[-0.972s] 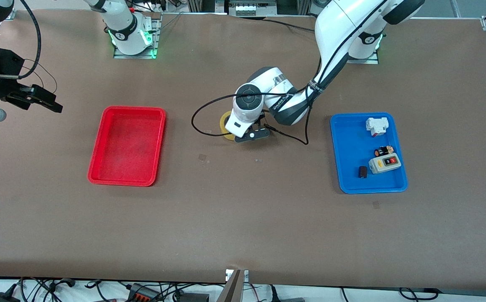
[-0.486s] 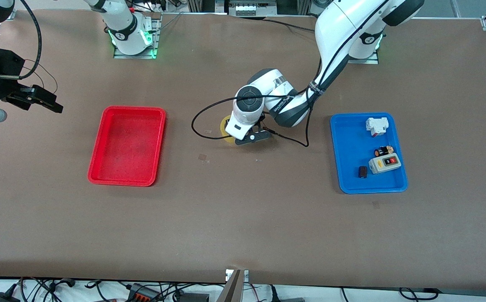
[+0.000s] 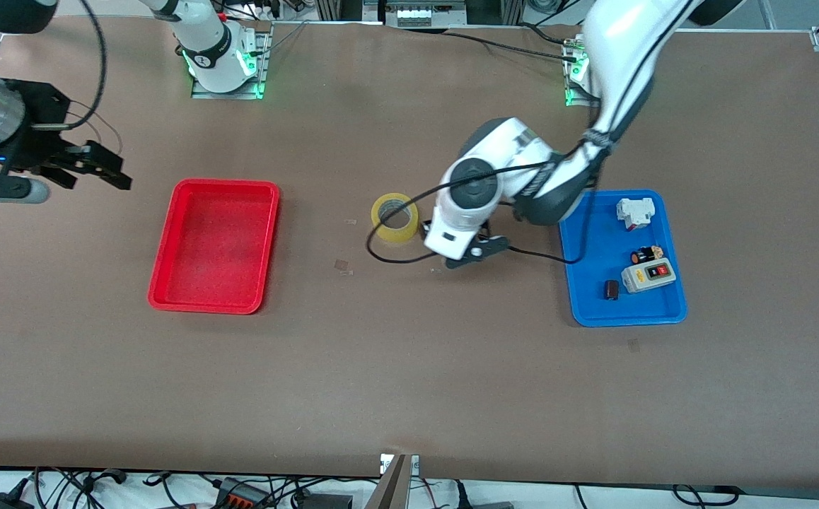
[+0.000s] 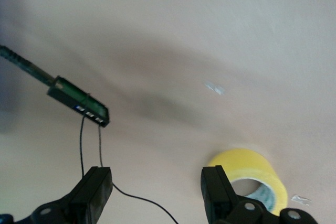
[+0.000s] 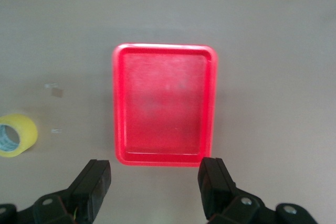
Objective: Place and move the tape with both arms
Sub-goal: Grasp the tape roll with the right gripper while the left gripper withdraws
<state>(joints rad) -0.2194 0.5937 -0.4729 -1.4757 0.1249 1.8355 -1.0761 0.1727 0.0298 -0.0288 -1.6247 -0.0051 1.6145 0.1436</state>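
The yellow tape roll [image 3: 394,218] lies flat on the bare table between the red tray and the blue tray, with nothing touching it. My left gripper [image 3: 467,257] is open and empty, well above the table beside the tape, toward the blue tray. In the left wrist view [image 4: 156,191] the tape [image 4: 262,174] lies outside one of the fingers [image 4: 214,190]. My right gripper [image 3: 102,170] is open and empty, up in the air over the table at the right arm's end. In the right wrist view [image 5: 155,182] it looks down at the red tray.
A red tray [image 3: 162,283], empty, lies toward the right arm's end and shows in the right wrist view [image 5: 116,103]. A blue tray [image 3: 586,283] toward the left arm's end holds a grey switch box [image 3: 648,276] and small parts. A black cable [image 3: 395,258] loops from the left wrist near the tape.
My left gripper has let go of the tape and moved off it toward the blue tray. The tape now stands free. My right gripper has shifted slightly toward the red tray.
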